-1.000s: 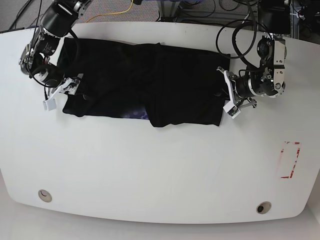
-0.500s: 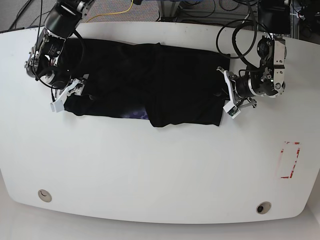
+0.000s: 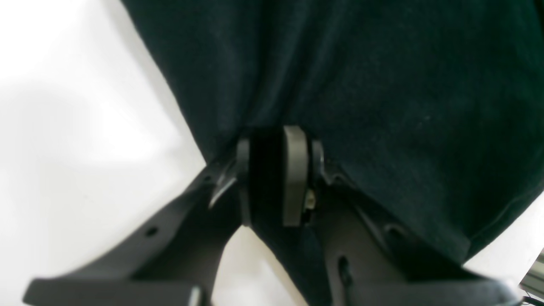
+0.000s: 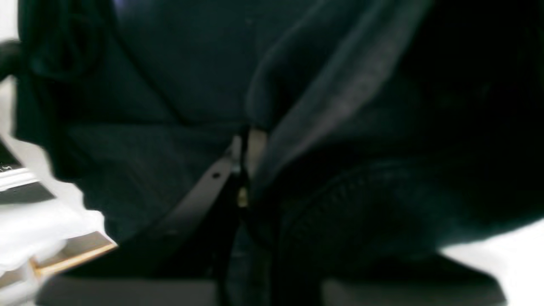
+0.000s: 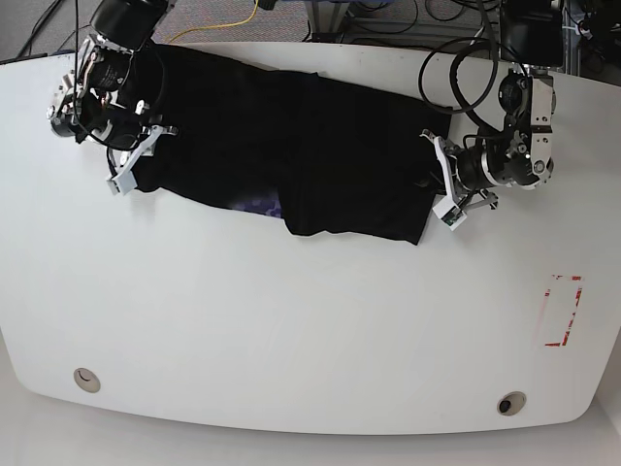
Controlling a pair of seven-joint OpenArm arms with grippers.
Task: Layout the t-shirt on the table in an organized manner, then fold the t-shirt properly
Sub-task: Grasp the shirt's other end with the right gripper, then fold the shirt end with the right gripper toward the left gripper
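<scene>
Right gripper (image 5: 136, 160): raised and drawn back since earlier, clamped on the t-shirt (image 5: 291, 155). Left gripper (image 5: 441, 184): held low, pinching the opposite edge. Soft black cloth is spread across the smooth white table (image 5: 291, 320).

The right wrist view is blurred: folds of the t-shirt (image 4: 348, 127) cover one finger of the right gripper (image 4: 246, 148), and the cloth runs off the top edge. In the base view, the t-shirt (image 5: 320, 155) hides the table (image 5: 291, 330) beneath it, its print too small to read.
</scene>
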